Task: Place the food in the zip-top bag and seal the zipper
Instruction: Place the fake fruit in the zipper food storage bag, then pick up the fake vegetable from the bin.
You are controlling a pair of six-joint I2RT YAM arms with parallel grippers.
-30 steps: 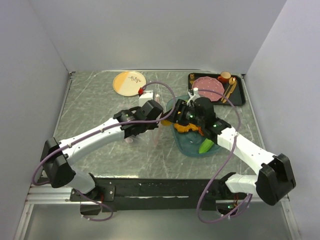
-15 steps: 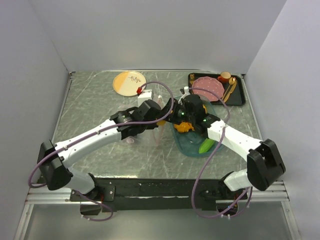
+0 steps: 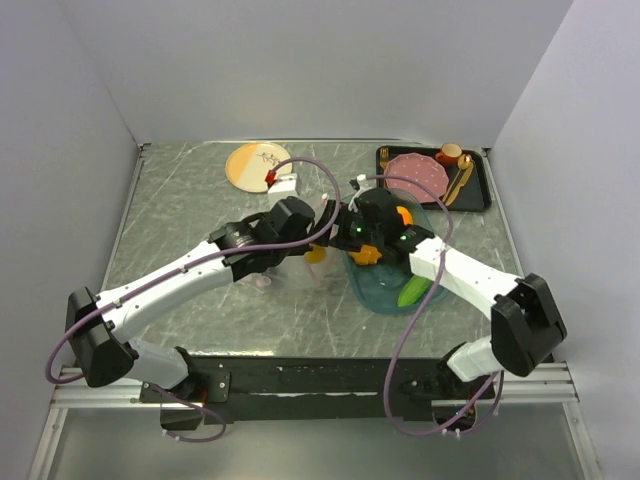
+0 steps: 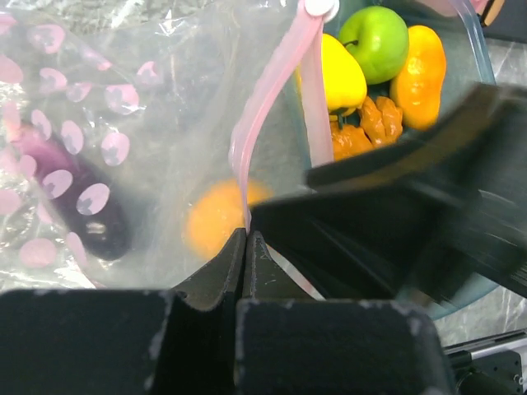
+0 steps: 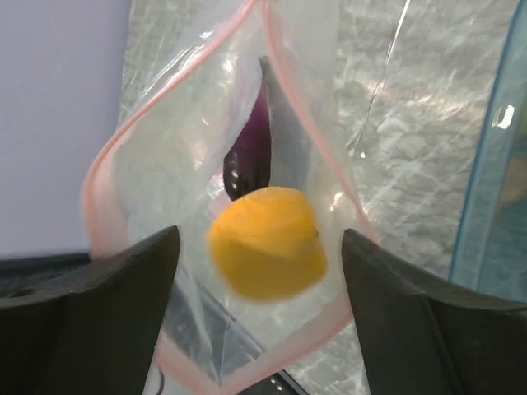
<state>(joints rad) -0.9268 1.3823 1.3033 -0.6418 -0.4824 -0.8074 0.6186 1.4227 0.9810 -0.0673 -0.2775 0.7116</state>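
The right gripper (image 5: pixel 259 276) has just been opened wide over the zip-top bag (image 5: pixel 165 164), so nothing is held. The orange piece (image 5: pixel 265 243) is released inside, near the eggplant (image 5: pixel 251 148). The zipper (image 4: pixel 268 99) is kept pinched by the closed left gripper (image 4: pixel 245 247), while the yellow pepper (image 4: pixel 338 74) and green apple (image 4: pixel 376 41) are left in the teal tray (image 3: pixel 385 292), so filling is judged unfinished.

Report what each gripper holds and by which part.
The left gripper is shut on the zip-top bag, pinching its pink zipper strip. The right gripper is open and holds nothing; the orange piece lies loose in the bag.
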